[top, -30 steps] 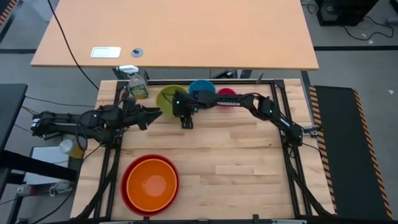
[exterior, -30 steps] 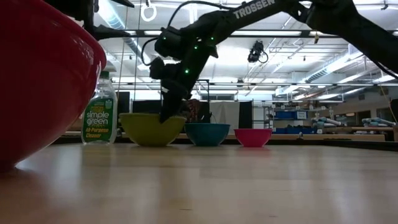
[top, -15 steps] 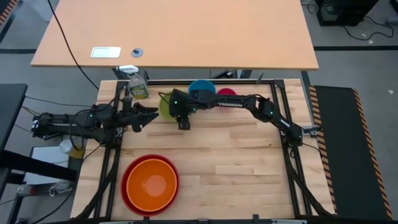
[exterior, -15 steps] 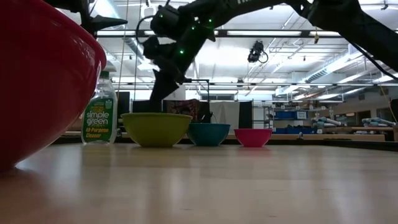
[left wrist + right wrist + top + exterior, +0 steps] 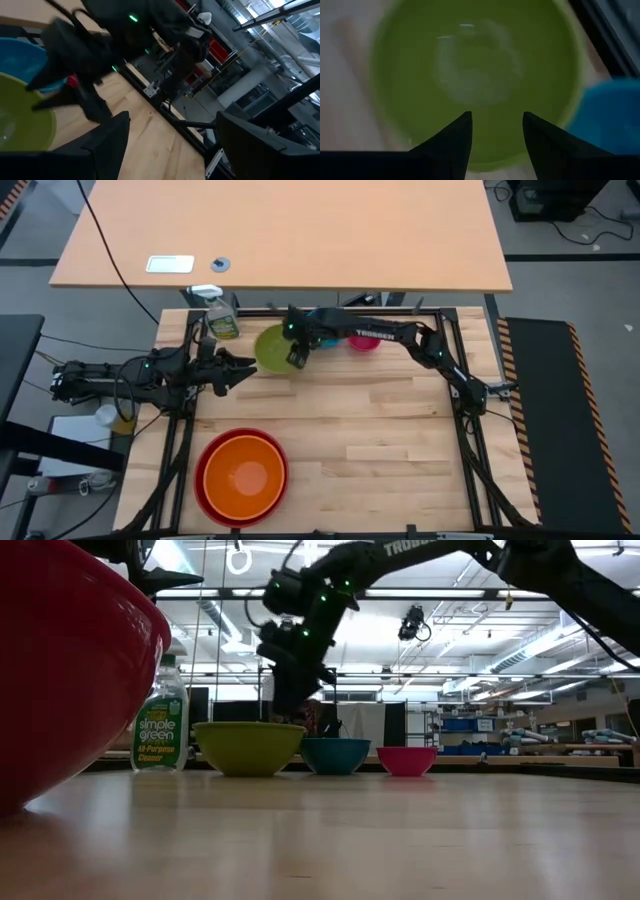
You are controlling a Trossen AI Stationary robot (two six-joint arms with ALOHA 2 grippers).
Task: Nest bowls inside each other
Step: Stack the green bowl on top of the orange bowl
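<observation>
Right gripper (image 5: 296, 359) hangs over the yellow-green bowl (image 5: 273, 347), just above its rim on the side toward the blue bowl (image 5: 326, 320). Its fingers (image 5: 451, 138) point down into the bowl, part open with a clear gap between the tips, holding nothing; in the low view the tips sit just above the rim, not touching.

Yellow-green bowl sits directly below those fingers at the back of the worktop (image 5: 380, 430). Blue bowl is just beside them on the far side of the yellow-green one, mostly under the right arm in the high view. Magenta-pink bowl (image 5: 364, 340) is next past the blue, farther from the fingers. In the low view the three stand upright in a row: yellow-green (image 5: 249, 747), blue (image 5: 334, 755), pink (image 5: 406, 760).

Orange bowl (image 5: 244, 471) sits nested inside the red bowl (image 5: 206, 485), well apart from both grippers at the front of the worktop.

Left gripper (image 5: 238, 368) waits just beside the yellow-green bowl, opposite the right fingers, spread wide, holding nothing.

Spray bottle (image 5: 220, 317) stands upright near the left fingers, beside the yellow-green bowl.
</observation>
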